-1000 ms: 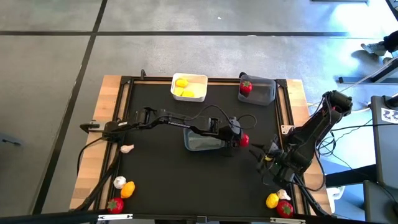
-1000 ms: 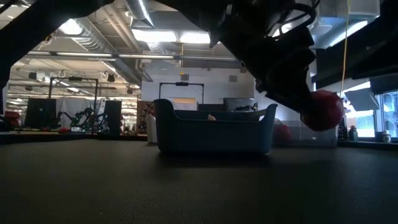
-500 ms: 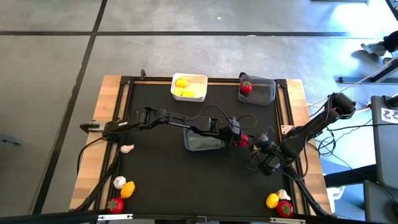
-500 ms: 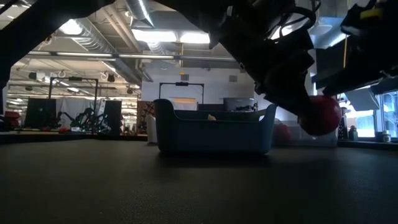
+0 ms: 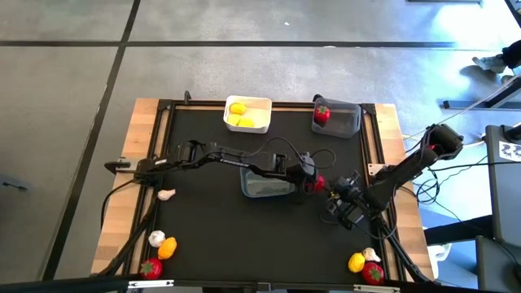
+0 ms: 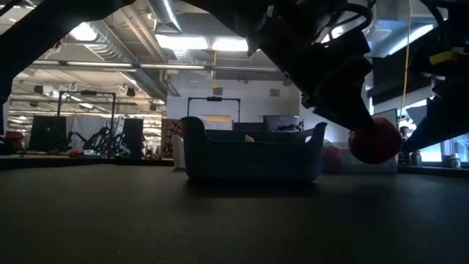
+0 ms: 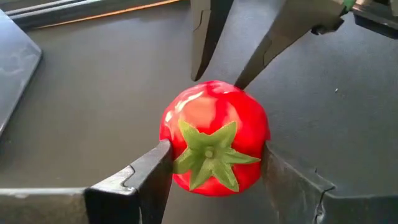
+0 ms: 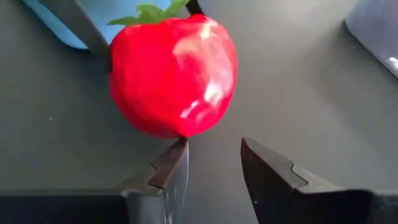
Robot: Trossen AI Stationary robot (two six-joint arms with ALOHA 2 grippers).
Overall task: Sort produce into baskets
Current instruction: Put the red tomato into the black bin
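Left gripper (image 7: 211, 171): clenched on the red tomato (image 7: 213, 142), one finger on either flank, green top facing my wrist camera. It hangs just beside the blue-grey basket (image 5: 264, 185), on the side toward the right arm.

Tomato height: the low view shows it held off the mat, apart from the surface.

Right gripper (image 8: 214, 163): fingers parted, nothing in them. The tips sit right at the tomato; I can't tell whether one grazes it. In the high view it is just past the tomato from the blue-grey basket.

Step in hand: looks to me like a hand-over, left arm offering the tomato to the right.

Other baskets: dark grey basket (image 5: 339, 118) beyond the blue-grey one, on the right arm's side, with one red piece inside. White basket (image 5: 248, 114) also beyond it, holding yellow pieces.

Loose produce: small clusters at both near corners of the mat, well apart from the blue-grey basket; one whitish bulb (image 5: 166, 194) off toward the left arm's base.

Next move: I'd bring the right fingers around the tomato and close before the left lets go. Judged goal is the dark grey basket.

Risk: an early release drops it.
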